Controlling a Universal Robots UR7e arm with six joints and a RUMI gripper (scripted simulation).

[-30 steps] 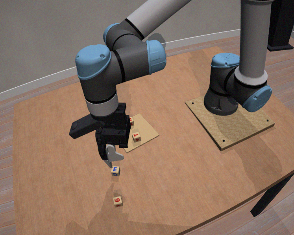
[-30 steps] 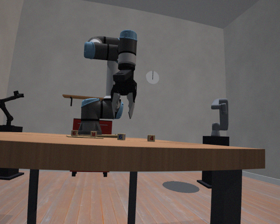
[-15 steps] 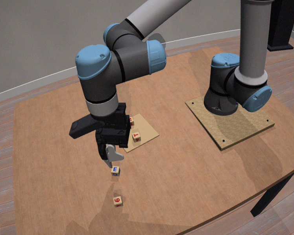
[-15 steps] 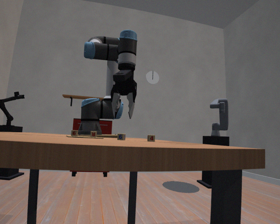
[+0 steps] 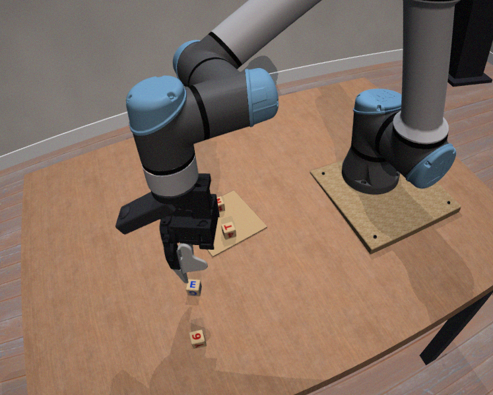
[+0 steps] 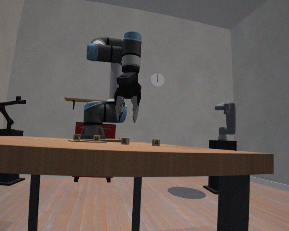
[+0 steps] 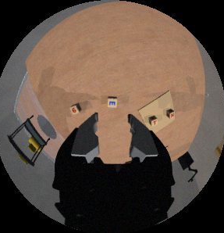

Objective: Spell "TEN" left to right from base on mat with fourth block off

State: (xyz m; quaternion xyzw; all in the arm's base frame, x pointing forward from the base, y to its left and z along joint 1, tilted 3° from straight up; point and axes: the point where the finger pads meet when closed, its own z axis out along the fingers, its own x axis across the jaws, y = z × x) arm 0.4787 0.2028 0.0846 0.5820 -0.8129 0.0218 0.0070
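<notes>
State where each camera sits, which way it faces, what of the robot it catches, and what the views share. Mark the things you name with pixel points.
Top: high up, looking obliquely down on the table [image 5: 289, 271]; shows the arm [image 5: 225, 106], gripper [image 5: 195, 273] [image 6: 126, 121] [image 7: 112, 113] and base board [image 5: 374, 243].
Exterior: low, near table height, facing the base across the table; shows the arm [image 6: 131, 47] and gripper.
Wrist: on the wrist, looking past the open jaws to the table; shows the gripper only.
Shared by top and wrist: all four blocks and the mat [image 5: 249, 220] [image 7: 161, 103].
</notes>
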